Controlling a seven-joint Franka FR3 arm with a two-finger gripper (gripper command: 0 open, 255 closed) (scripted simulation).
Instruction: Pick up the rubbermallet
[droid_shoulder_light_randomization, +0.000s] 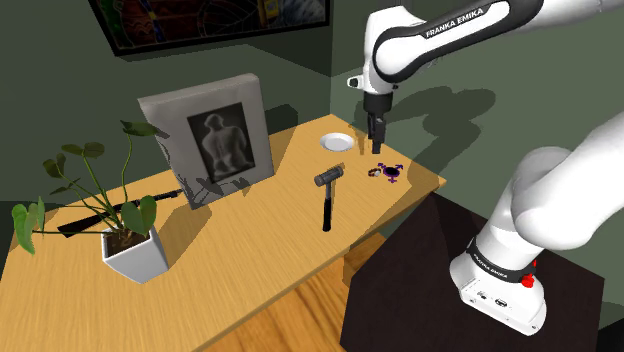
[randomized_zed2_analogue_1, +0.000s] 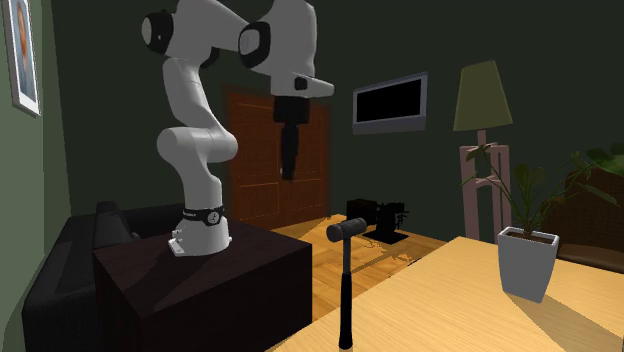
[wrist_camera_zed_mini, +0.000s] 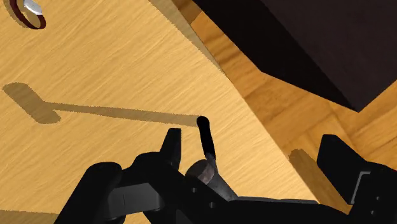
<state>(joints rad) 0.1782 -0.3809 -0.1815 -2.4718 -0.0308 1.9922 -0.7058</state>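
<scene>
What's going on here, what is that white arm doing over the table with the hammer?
The white robot arm is meant to pick up the dark mallet, which stands upright on its handle end on the wooden table. The arm's black pincer hangs open in the air, higher than the mallet's head and apart from it. It holds nothing, so the mallet has not yet been grasped.

"franka emika" — on the white arm (droid_shoulder_light_randomization: 455, 22)

Colours on a pale, grain-streaked wooden table (droid_shoulder_light_randomization: 250, 240)
The mallet (droid_shoulder_light_randomization: 328, 205) has a black handle and grey head; the pot (droid_shoulder_light_randomization: 137, 255) is white under green leaves (droid_shoulder_light_randomization: 139, 213), the dish (droid_shoulder_light_randomization: 337, 142) white, the toy (droid_shoulder_light_randomization: 386, 172) purple.
</scene>
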